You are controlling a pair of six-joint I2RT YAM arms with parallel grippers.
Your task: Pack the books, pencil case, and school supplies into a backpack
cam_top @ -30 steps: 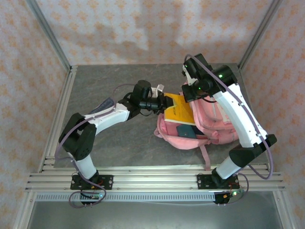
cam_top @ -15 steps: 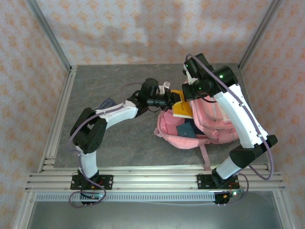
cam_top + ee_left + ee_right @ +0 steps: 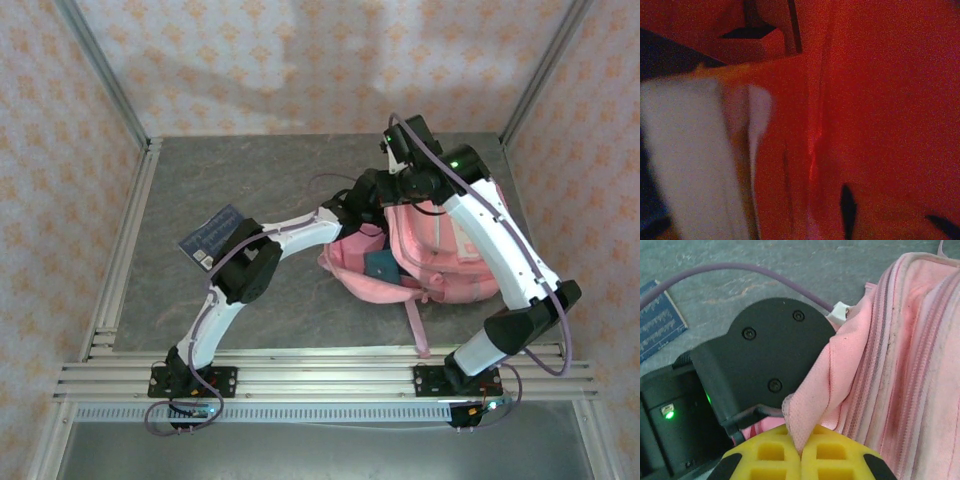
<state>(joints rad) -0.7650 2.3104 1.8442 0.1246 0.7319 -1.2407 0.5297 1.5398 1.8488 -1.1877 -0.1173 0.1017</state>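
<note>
As a checked book [image 3: 213, 236] waits on the table [image 3: 250, 165], the left gripper [image 3: 372, 203] delves into the backpack [image 3: 345, 272].
Its jaws are amid pink lining, about half open, though whether they are still moving cannot be told. The right gripper [image 3: 801, 450] is clamped on the backpack's edge. Wisest: release any load deep inside, withdraw straight, and hold the mouth high.
</note>
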